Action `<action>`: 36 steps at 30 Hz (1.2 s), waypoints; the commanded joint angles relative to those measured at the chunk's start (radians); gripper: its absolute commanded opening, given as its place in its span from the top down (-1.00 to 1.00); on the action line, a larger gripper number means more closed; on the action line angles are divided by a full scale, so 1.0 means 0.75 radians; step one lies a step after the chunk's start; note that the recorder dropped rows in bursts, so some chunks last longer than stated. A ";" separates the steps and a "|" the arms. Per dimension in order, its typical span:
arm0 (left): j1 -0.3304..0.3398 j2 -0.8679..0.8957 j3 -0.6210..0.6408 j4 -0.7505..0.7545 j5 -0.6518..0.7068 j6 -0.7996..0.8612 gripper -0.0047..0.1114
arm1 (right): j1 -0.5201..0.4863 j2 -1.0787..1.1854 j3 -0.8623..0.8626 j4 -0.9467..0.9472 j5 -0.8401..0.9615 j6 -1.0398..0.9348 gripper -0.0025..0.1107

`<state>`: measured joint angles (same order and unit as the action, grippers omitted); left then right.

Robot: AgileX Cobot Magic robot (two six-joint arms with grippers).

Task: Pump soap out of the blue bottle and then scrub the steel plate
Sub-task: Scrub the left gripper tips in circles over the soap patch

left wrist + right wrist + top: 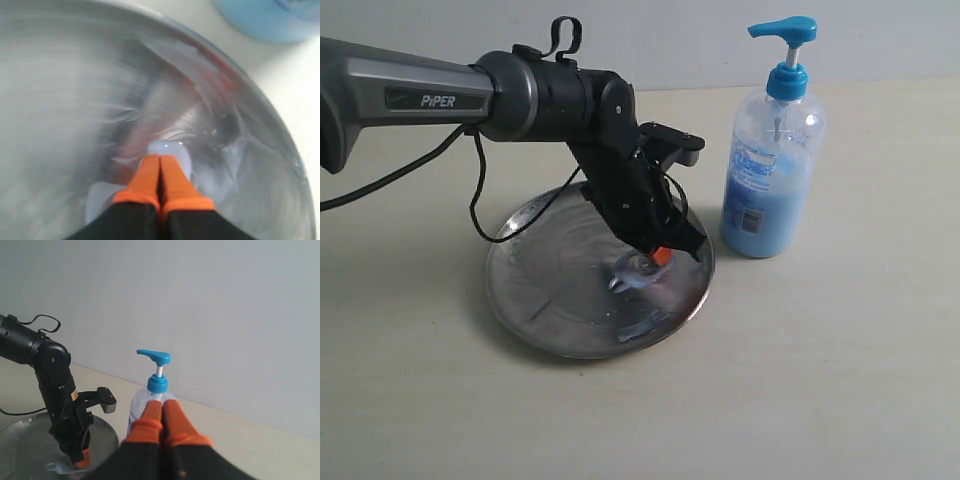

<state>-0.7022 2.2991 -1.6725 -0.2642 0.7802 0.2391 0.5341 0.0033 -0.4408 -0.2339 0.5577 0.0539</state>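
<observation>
Toward the middle of the tabletop lies the steel plate [535, 300]. The left gripper [655, 262] points down into it, jaws pressed together, orange tips in a pale smear of soap [632, 278]. Nearer the far edge, just beside the plate's rim, stands the blue bottle [772, 170]. The right gripper [161, 410], jaws likewise pressed together, hovers facing it.

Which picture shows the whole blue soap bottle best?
The exterior view: the blue bottle stands fully visible, pump to base. The right wrist view shows its pump and shoulders; the right gripper hides the rest. The left wrist view catches only a blurred blue edge.
</observation>
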 commanded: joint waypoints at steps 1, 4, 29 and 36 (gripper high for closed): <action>-0.027 -0.002 0.008 -0.016 0.000 0.017 0.90 | 0.001 -0.004 0.008 -0.007 -0.012 0.003 0.96; -0.027 -0.002 0.008 -0.016 0.003 0.020 0.90 | 0.001 -0.004 0.008 -0.007 -0.012 0.003 0.96; 0.010 0.034 0.008 0.300 0.159 -0.051 0.90 | 0.001 -0.004 0.008 -0.008 -0.009 0.003 0.96; 0.007 -0.022 0.008 0.337 0.265 -0.040 0.90 | 0.001 -0.004 0.008 -0.008 -0.009 0.003 0.96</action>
<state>-0.6990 2.2941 -1.6803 -0.0305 0.9205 0.2095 0.5341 0.0033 -0.4408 -0.2339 0.5595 0.0561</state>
